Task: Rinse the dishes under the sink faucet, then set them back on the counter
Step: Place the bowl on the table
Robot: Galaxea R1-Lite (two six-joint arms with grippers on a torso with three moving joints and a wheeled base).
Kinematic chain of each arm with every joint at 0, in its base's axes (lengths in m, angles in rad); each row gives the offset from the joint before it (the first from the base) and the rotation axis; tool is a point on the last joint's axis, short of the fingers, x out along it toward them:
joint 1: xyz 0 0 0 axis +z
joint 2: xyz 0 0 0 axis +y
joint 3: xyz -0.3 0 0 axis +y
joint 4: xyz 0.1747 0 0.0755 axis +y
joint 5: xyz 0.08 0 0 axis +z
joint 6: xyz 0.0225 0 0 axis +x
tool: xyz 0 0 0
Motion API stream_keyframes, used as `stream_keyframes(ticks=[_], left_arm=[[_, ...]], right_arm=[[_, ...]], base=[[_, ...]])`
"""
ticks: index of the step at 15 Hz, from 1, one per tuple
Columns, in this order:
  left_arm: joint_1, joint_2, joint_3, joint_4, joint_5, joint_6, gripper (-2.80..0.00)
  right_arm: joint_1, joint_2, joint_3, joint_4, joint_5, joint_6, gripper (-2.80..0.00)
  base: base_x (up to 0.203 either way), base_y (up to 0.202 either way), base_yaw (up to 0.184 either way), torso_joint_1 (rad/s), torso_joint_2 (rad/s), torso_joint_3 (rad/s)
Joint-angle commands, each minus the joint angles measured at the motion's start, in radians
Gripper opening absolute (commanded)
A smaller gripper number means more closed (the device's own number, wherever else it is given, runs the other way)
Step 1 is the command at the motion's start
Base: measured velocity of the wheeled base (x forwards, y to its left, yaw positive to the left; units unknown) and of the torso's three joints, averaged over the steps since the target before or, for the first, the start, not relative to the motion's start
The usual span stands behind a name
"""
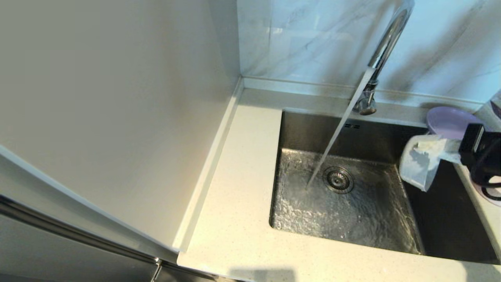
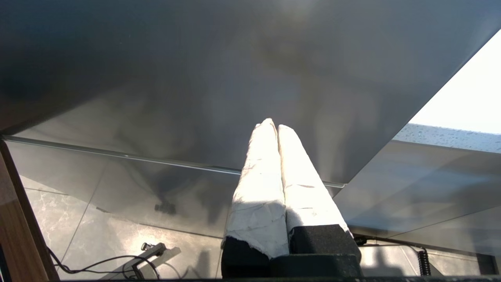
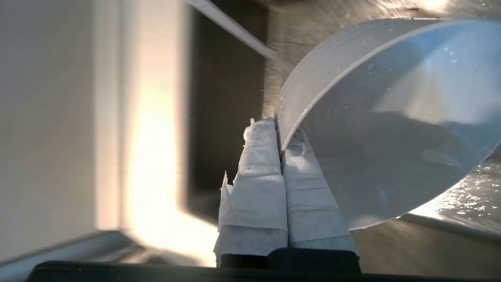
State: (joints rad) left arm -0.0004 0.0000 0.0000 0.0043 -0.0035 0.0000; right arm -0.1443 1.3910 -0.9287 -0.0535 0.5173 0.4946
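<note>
My right gripper (image 1: 427, 150) (image 3: 278, 131) is shut on the rim of the pale bowl (image 1: 417, 166) (image 3: 391, 117). It holds the bowl tilted on its side above the right part of the steel sink (image 1: 297, 129), to the right of the water stream (image 1: 340, 125). The sink faucet (image 1: 385, 47) is running into the basin beside the drain (image 1: 338, 179). Water drops cling to the bowl. The lavender plate (image 1: 450, 121) lies on the counter (image 1: 242, 176) behind the gripper. My left gripper (image 2: 276, 125) is shut and empty, parked low beside a grey cabinet panel.
A pale pink round edge (image 1: 494, 194) shows on the counter at the far right, under the arm's black cable. A white wall panel (image 1: 117, 117) rises along the counter's left side and marble tiles stand behind the faucet. Water covers the basin floor.
</note>
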Motion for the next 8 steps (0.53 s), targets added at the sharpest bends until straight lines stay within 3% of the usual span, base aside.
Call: stream_keyframes(ticks=[1, 2, 5, 6, 8], left_arm=[[0.0, 0.0, 0.0, 0.0, 0.0, 0.0, -2.8], [0.0, 0.0, 0.0, 0.0, 0.0, 0.0, -2.8], [0.0, 0.0, 0.0, 0.0, 0.0, 0.0, -2.8], [0.0, 0.0, 0.0, 0.0, 0.0, 0.0, -2.8], [0.0, 0.0, 0.0, 0.0, 0.0, 0.0, -2.8]], right_arm=[[-0.01, -0.009, -0.046, 0.092, -0.096, -0.192, -2.8], [-0.013, -0.01, -0.138, 0.141, -0.137, -0.277, -2.8], [-0.033, -0.007, -0.296, 0.256, -0.385, -0.756, -2.8], [-0.049, -0.007, -0.299, 0.272, -0.469, -0.87, -2.8], [-0.107, -0.016, -0.29, 0.325, -0.525, -1.027, -2.8]], base=[[0.0, 0.0, 0.0, 0.0, 0.0, 0.0], [0.0, 0.0, 0.0, 0.0, 0.0, 0.0], [0.0, 0.0, 0.0, 0.0, 0.0, 0.0], [0.0, 0.0, 0.0, 0.0, 0.0, 0.0], [0.0, 0.0, 0.0, 0.0, 0.0, 0.0]])
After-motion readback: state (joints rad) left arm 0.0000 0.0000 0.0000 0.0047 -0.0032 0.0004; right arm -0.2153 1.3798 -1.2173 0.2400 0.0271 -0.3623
